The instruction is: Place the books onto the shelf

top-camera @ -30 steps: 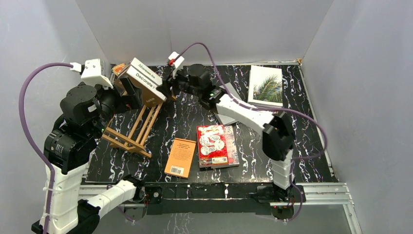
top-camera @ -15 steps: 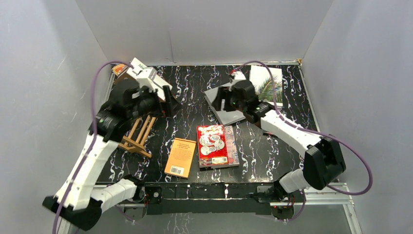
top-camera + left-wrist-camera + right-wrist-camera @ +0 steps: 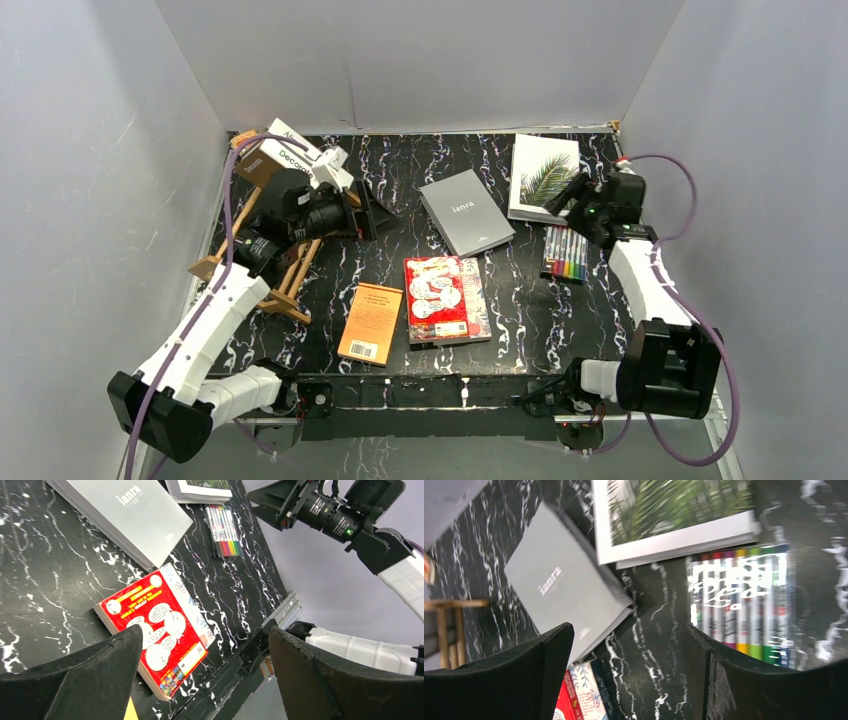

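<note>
The wooden shelf [image 3: 288, 278] stands at the left with the brown "Decorate" book [image 3: 292, 160] and a white book resting on its far end. My left gripper [image 3: 383, 214] hovers open just right of the shelf, holding nothing. On the table lie a grey book [image 3: 466, 211], a palm-leaf book [image 3: 543, 174], a red illustrated book [image 3: 436, 296] stacked on another book, and an orange paperback [image 3: 370, 322]. My right gripper [image 3: 564, 197] is open and empty at the right, beside the palm-leaf book. The left gripper [image 3: 204, 635] sees the red book [image 3: 155, 630]; the right gripper [image 3: 629, 630] sees the grey book [image 3: 559, 585].
A pack of coloured markers [image 3: 565, 252] lies below the palm-leaf book, under my right gripper. A small orange card [image 3: 240, 142] sits at the far left corner behind the shelf. Grey walls close in the table on three sides.
My right arm pulled away from the grey book to the right side and its jaws widened. The left gripper drew back from the shelf's books toward the middle.
</note>
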Motion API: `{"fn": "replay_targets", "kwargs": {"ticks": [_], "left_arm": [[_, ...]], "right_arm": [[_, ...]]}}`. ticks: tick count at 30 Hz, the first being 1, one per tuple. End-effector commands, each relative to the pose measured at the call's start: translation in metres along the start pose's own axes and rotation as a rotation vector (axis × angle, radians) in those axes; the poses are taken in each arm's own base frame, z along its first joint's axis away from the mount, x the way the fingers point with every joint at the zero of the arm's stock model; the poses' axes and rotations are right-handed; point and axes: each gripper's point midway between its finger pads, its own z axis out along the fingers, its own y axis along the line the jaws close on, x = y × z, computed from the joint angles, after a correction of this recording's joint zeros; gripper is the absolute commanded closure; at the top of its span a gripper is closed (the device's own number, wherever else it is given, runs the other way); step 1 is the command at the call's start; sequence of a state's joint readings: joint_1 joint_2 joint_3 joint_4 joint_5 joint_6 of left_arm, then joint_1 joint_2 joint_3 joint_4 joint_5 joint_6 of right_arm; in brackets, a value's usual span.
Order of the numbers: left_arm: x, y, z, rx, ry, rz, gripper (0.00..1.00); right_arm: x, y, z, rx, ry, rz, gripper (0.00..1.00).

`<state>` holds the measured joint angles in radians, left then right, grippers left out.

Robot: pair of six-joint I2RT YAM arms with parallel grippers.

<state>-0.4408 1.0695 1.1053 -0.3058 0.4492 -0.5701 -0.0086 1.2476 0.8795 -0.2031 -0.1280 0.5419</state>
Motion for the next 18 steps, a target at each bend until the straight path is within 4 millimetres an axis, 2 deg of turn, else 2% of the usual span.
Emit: {"fn": "replay_targets", "kwargs": {"ticks": [1,9,14,18], "left_arm": [[0.001,-0.025,0.011,0.157,0.009,-0.004,0.08],[0.031,-0.02,0.028,0.172,0.093,-0.004,0.08],[0.044,-0.022,0.036,0.184,0.131,-0.028,0.08],[0.042,-0.055,0.039,0.263,0.164,-0.013,0.09]], "right_arm": [[-0.027,-0.023,-0.013,-0.036,-0.05,0.077,0.13],[-0.061,-0.09,-0.008,0.119,-0.135,0.169,0.11],[-0.064,-0.087,0.015,-0.047,-0.084,0.192,0.1],[-0.068,-0.09,0.037,-0.077,-0.028,0.193,0.09]]}}
